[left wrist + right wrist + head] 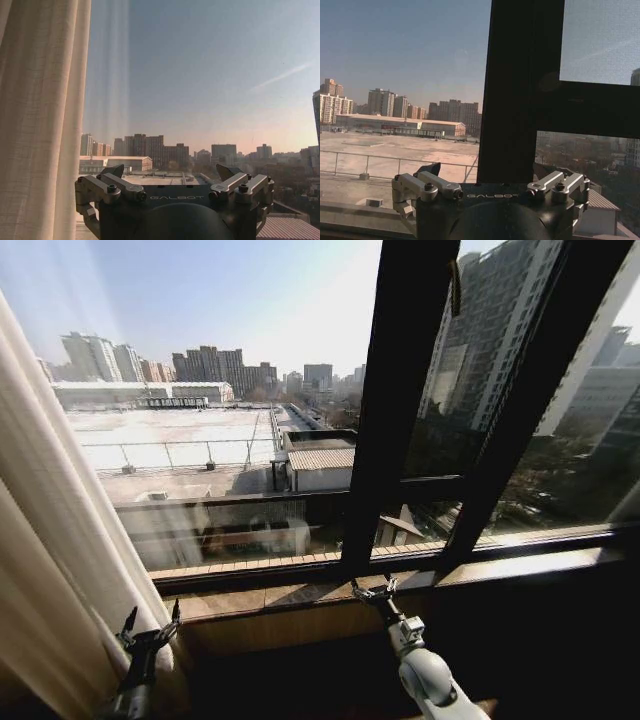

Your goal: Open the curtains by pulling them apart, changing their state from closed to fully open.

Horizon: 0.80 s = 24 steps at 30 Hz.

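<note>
Beside the curtains (40, 120), left gripper (150, 625) gapes.

Your right gripper (487, 172) is sitting at the near edge of the view, jaws standing apart with nothing between them, facing the window. Right ahead of it you're looking at the dark window frame post (512, 90), with a crossbar (590, 110) branching off beside it. Through the glass you're seeing a flat rooftop (395, 155) with a railing (400, 165), and city buildings (410, 110) under clear sky.
</note>
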### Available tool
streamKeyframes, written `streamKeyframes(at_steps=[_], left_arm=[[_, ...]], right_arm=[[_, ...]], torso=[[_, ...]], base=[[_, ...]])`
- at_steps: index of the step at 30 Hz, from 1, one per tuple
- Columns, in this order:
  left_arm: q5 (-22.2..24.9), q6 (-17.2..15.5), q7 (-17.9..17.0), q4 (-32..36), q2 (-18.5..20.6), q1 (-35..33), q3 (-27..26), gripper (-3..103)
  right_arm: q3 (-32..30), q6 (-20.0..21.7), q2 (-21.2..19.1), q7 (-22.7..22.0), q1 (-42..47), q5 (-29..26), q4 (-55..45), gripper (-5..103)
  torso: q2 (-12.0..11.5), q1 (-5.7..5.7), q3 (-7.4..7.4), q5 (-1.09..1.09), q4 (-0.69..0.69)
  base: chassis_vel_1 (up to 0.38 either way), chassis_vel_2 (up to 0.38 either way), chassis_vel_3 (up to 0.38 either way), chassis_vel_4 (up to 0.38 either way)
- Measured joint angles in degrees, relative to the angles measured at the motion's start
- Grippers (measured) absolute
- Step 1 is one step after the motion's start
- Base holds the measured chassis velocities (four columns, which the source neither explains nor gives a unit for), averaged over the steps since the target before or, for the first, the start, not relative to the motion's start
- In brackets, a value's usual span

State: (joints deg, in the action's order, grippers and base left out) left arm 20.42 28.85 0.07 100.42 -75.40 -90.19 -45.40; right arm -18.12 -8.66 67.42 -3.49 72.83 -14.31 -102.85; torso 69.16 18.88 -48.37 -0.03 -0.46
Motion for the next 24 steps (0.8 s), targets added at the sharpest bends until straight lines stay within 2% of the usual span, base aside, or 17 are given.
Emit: streamKeyframes(at_steps=[24], left_arm=[[0.0, -0.03, 0.0, 0.0, 0.0, 0.01, -0.01, 100]], right_arm=[[0.0, 0.0, 0.0, 0.0, 0.0, 0.0, 0.0, 100]], torso=[[0.0, 0.0, 0.0, 0.01, 0.0]], base=[[-0.353, -0.355, 0.356, 0.356]])
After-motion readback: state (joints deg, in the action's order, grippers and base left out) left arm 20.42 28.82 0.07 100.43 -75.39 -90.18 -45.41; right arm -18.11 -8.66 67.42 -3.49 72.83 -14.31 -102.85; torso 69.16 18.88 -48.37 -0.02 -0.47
